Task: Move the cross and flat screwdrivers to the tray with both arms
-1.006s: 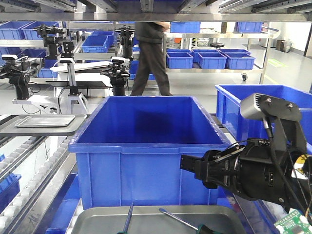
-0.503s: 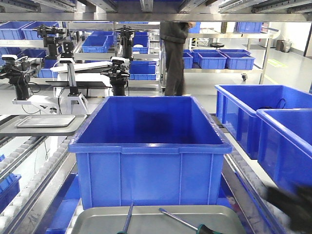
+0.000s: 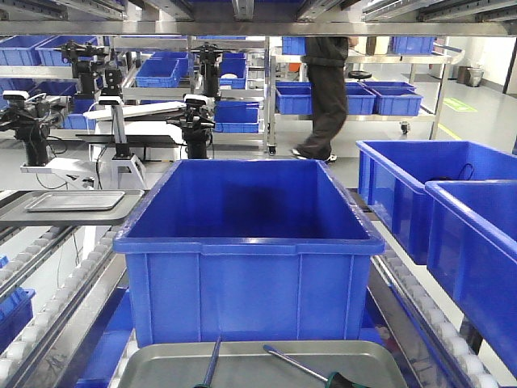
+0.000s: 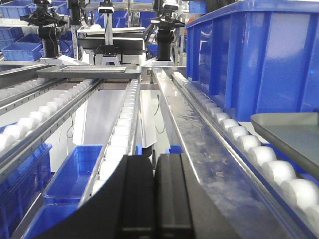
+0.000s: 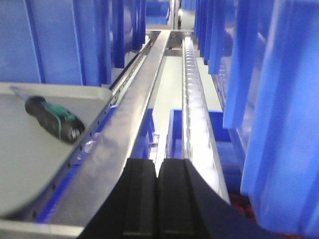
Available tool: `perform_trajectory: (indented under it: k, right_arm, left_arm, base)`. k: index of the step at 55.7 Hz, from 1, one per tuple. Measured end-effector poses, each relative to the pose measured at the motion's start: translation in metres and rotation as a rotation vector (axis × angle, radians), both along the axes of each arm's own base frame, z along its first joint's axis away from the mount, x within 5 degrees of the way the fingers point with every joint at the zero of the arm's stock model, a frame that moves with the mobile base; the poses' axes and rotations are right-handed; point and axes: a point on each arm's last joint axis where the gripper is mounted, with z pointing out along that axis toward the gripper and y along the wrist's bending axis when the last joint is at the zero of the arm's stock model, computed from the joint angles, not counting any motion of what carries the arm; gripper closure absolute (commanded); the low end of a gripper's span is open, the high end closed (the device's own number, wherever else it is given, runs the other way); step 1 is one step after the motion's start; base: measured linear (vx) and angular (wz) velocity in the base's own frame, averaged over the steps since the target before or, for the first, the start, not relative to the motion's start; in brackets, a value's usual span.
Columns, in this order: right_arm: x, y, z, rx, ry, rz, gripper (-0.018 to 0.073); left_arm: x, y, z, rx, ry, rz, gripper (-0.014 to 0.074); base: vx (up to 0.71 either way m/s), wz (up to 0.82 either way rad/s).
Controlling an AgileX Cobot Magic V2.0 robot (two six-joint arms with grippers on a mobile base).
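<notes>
In the front view, two screwdrivers lie in the grey tray (image 3: 242, 370) at the bottom edge. One shows a thin shaft (image 3: 212, 361). The other has a shaft and a green and black handle (image 3: 346, 380). Neither gripper shows in that view. The right wrist view has that handle (image 5: 55, 119) resting on the tray (image 5: 25, 164), to the left of my right gripper (image 5: 157, 162), which is shut on nothing over the conveyor rail. My left gripper (image 4: 154, 157) is also shut and empty, with the tray's corner (image 4: 291, 134) off to its right.
A deep blue bin (image 3: 246, 242) stands just behind the tray. More blue bins (image 3: 460, 210) sit to the right. Roller conveyors (image 4: 124, 124) run on both sides. A small grey tray (image 3: 74, 200), other robot arms and a walking person (image 3: 323, 89) are at the back.
My right arm, seen at the lower right of the front view a second ago, has dropped out of that view. The person at the back has walked to the right.
</notes>
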Motion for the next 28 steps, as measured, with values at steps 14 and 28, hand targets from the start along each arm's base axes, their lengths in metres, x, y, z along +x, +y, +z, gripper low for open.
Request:
perform_trajectory:
  k: [14,28]
  right_arm:
    - [0.005,0.001,-0.027,0.033,-0.098,-0.001,0.0570]
    - [0.006,-0.002,-0.020,0.054,-0.178,-0.057,0.0570]
  left_arm:
    - [0.000,0.000,0.000,0.000,-0.001,0.000,0.0602]
    - [0.000,0.000,0.000,0.000,-0.001,0.000,0.0602]
  base:
    - [0.00,0.00]
    - [0.00,0.00]
